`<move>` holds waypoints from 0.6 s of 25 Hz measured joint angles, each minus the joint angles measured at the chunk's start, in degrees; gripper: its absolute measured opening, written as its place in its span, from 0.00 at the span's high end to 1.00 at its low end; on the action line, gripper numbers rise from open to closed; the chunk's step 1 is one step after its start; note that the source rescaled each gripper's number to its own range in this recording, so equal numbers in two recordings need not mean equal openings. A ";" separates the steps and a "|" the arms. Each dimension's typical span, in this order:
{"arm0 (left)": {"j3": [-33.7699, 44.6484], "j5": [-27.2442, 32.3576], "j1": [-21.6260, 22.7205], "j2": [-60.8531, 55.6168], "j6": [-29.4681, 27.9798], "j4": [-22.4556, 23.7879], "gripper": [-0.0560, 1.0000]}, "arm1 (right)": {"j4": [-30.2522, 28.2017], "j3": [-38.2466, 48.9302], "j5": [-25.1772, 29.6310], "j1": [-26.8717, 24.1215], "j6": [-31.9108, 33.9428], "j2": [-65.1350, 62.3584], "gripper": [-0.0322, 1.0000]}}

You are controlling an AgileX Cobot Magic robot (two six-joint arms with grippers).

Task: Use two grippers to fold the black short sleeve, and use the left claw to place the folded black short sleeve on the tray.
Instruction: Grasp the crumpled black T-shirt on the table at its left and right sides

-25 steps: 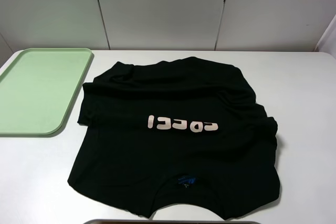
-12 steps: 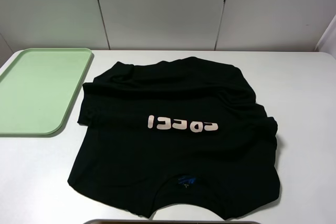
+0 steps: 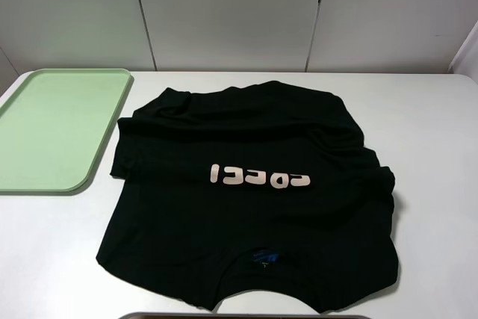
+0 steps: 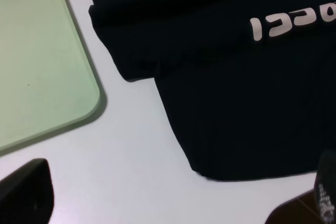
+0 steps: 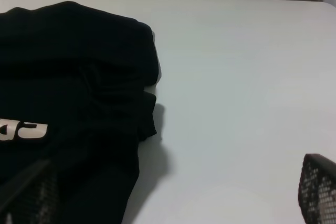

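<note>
The black short sleeve (image 3: 246, 214) lies spread flat on the white table, chest up, with pale pink lettering (image 3: 259, 177) and a blue neck label (image 3: 265, 258) near the front edge. The pale green tray (image 3: 52, 128) lies empty to its left, apart from it. Neither gripper shows in the high view. In the left wrist view the left gripper (image 4: 173, 198) is open, its fingertips (image 4: 23, 195) wide apart above the table by the shirt's (image 4: 236, 93) front left corner and the tray (image 4: 37, 61). In the right wrist view the right gripper (image 5: 173, 192) is open over the shirt's (image 5: 68, 93) right side.
The white table (image 3: 433, 132) has bare surface to the right of the shirt and between shirt and tray. A grey panelled wall (image 3: 231, 13) runs behind the table. A dark strip (image 3: 239, 316) shows at the front edge.
</note>
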 joint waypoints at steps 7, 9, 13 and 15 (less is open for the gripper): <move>0.00 -0.83 -0.49 0.00 -2.18 0.04 0.00 | 0.00 0.00 0.00 0.00 0.00 0.00 0.00; -0.06 -1.29 -0.49 0.00 -2.30 0.04 0.00 | 0.00 0.00 0.00 0.00 0.00 0.00 0.00; -1.77 -2.42 -1.84 0.00 -1.38 -0.06 0.00 | 0.24 -0.62 -0.22 0.00 -0.57 0.00 0.00; -2.97 -3.78 -2.84 0.00 -0.18 -0.13 0.00 | 0.58 -2.33 -1.17 0.00 -1.89 0.64 0.00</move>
